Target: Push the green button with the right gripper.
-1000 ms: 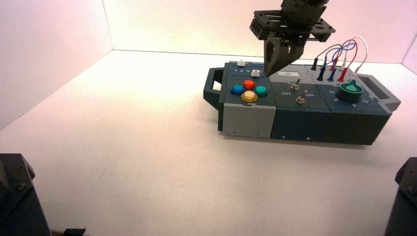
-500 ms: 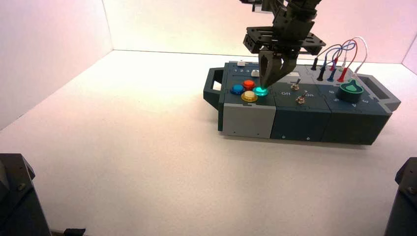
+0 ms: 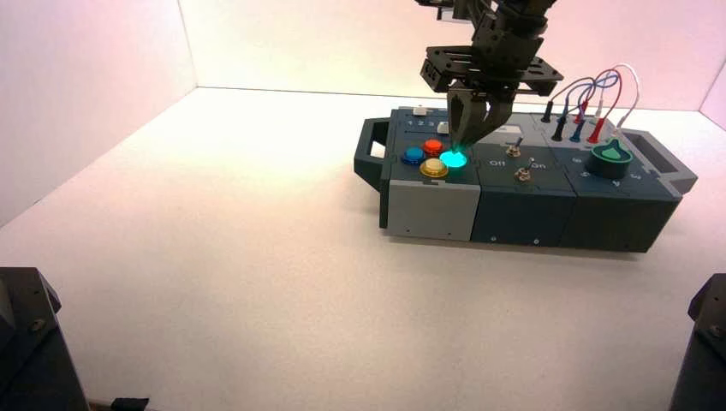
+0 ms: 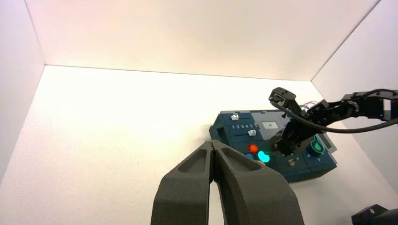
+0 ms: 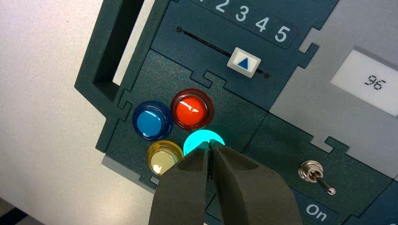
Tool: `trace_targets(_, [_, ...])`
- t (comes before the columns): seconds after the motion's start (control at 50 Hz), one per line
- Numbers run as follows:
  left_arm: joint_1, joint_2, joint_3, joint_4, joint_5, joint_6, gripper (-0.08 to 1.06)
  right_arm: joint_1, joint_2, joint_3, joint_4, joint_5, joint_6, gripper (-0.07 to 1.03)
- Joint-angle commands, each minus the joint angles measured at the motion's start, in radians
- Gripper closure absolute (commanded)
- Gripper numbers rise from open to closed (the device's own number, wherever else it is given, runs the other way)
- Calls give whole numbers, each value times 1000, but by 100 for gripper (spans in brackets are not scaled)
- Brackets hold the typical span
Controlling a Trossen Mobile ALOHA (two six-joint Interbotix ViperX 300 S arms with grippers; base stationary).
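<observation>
The right gripper (image 5: 209, 151), fingers closed together, presses its tips onto the green button (image 5: 202, 139), which glows at the right of the four-button cluster on the box's (image 3: 432, 210) left end. The left gripper (image 4: 214, 149), also closed, hangs well apart over the counter (image 3: 240, 257).

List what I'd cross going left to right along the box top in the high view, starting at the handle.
Left handle → blue button → yellow button → green button, lit, with the right gripper at it → toggle switches → dark-green knob.
</observation>
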Motion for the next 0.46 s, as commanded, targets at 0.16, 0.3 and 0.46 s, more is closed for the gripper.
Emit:
trace_targets(0.16, [2, 35, -28, -2, -6, 9, 101, 3, -152, 6, 3, 48, 20, 99])
trace_targets(0.3, [2, 41, -18, -3, -12, 11, 101, 5, -273, -20, 3, 46, 21, 99])
trace_targets(0.46, [2, 55, -29, -3, -12, 11, 101, 5, -331, -46, -5, 46, 18, 99])
